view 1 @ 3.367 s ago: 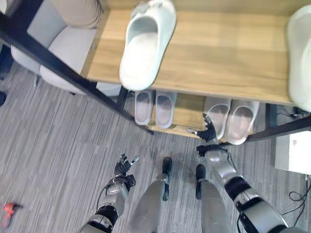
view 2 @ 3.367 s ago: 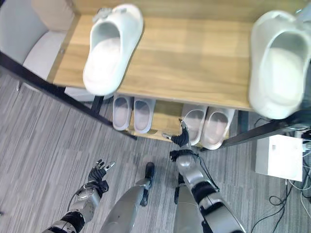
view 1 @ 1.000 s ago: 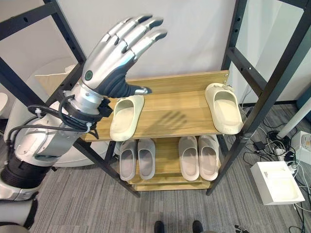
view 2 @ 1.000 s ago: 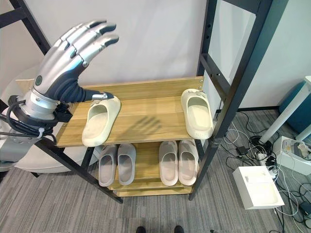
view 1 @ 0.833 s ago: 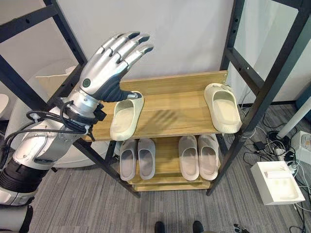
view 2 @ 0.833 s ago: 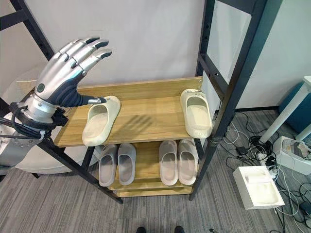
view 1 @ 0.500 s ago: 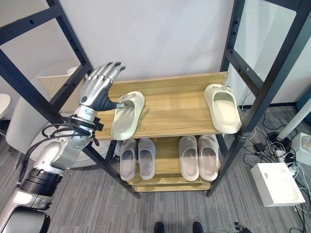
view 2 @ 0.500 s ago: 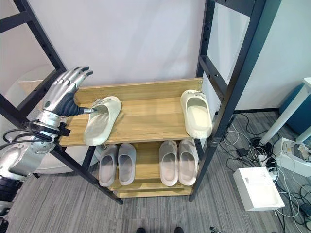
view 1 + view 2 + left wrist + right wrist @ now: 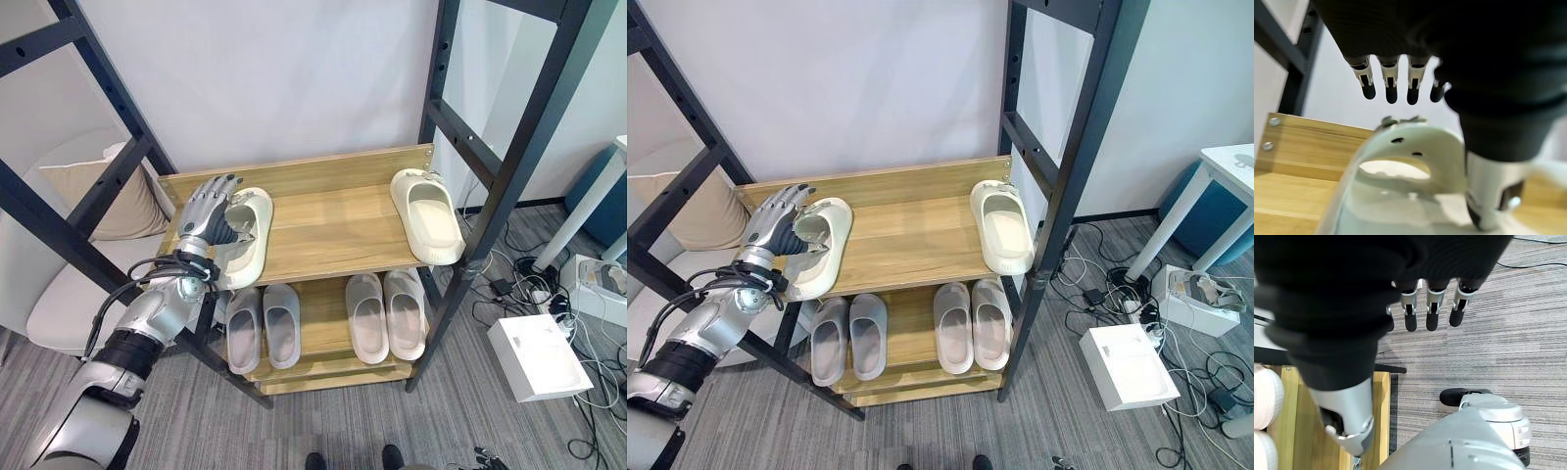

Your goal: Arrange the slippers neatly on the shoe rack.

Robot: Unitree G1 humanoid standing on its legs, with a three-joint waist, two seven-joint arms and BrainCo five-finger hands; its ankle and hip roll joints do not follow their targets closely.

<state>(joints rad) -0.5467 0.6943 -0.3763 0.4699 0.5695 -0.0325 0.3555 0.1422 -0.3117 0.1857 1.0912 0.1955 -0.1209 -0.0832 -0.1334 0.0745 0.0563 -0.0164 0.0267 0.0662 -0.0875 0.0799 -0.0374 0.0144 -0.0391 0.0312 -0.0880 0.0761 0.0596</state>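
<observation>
Fingers (image 9: 217,186) over smooth cream slipper (image 9: 245,237)

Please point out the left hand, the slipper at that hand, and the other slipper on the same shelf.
left hand (image 9: 208,211): left eye view, back of hand.
left slipper (image 9: 251,227): left eye view, its footbed.
right slipper (image 9: 428,218): left eye view, its footbed.

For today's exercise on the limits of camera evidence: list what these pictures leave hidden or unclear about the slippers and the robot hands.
1. Left slipper on the upper shelf: the left robot hand covers its outer side in the left eye view, so contact there is unclear.
2. Left-hand pair on the lower shelf: toes hidden under the upper shelf.
3. Right robot hand: thumb tip cut off by the picture's edge in the right wrist view.
</observation>
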